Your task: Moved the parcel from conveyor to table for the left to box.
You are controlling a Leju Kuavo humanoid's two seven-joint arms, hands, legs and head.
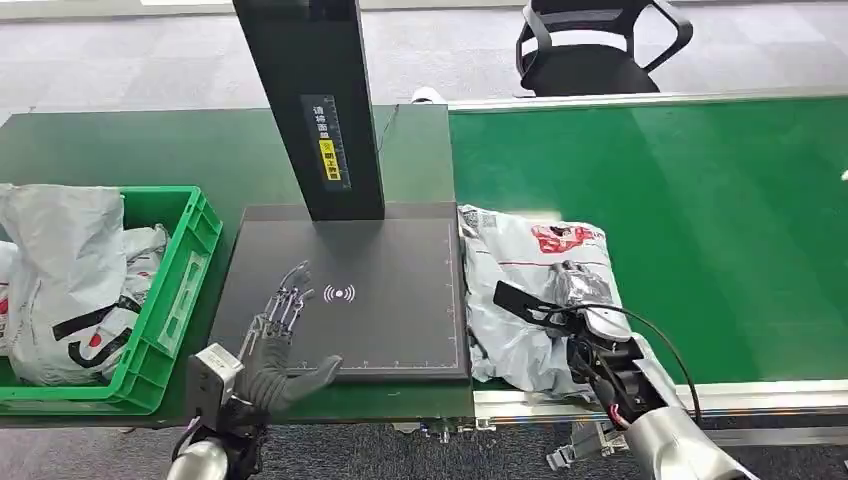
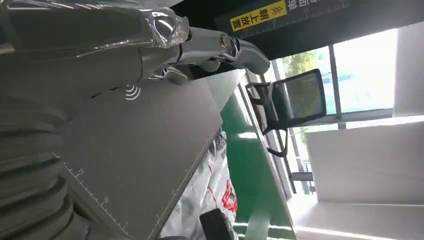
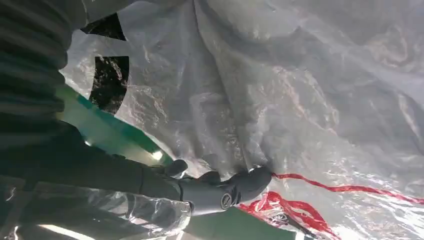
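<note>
A crumpled grey parcel [image 1: 520,290] with red print lies on the belt's [image 1: 700,230] near left; right hand [image 1: 580,300] rests on it, left hand [image 1: 285,335] spread open.

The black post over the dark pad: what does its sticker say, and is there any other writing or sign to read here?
Yellow sticker on the black post: arrows and "朝上放置".
White characters above it: too small to read.
Dark pad: a white wireless-wave sign, no words.
Grey parcel: red print, blurred.
</note>
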